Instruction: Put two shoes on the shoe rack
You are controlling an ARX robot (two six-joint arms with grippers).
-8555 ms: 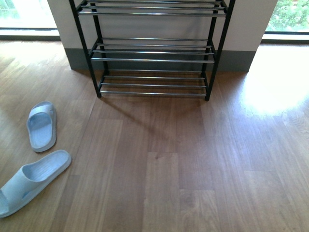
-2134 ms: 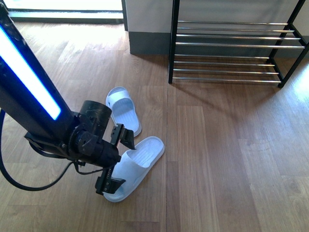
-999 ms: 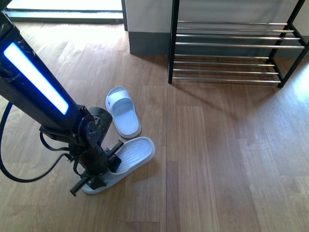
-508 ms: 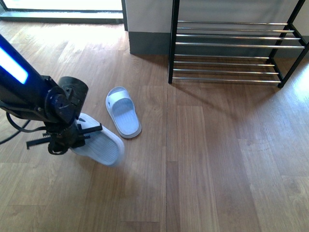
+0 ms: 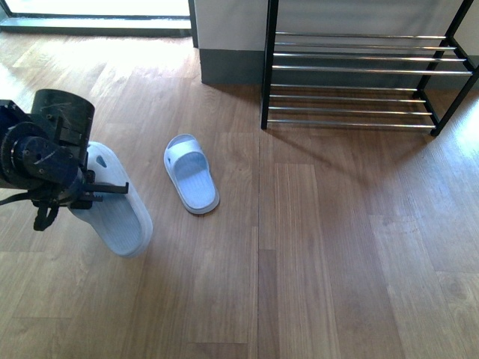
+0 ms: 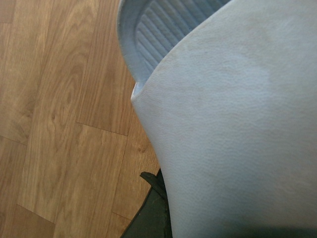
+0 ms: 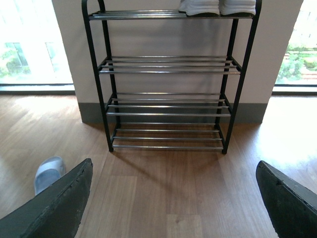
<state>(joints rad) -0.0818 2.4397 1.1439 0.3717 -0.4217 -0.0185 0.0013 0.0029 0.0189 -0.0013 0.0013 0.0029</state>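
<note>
Currently left end effector (image 5: pixel 73 196) clamps a pale blue, ribbed slide (image 5: pixel 120 218); right end effector (image 7: pixel 173 166) gapes wide.

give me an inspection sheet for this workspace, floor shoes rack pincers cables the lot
surface: wood plank floor, with sun glare near the window
job's things: held slide tilted in the left pincer; second slide flat on the floor, apart from the shoe rack; white-soled shoes on its top tier, mostly cut off; the three lower tiers hold nothing
clutter: nothing seen
grippers: left pincer shut on the held slide; right pincer open, holding nothing, facing the rack
cables: black cable by the left arm's wrist
surroundings: wall with grey skirting behind the rack; windows on either side
</note>
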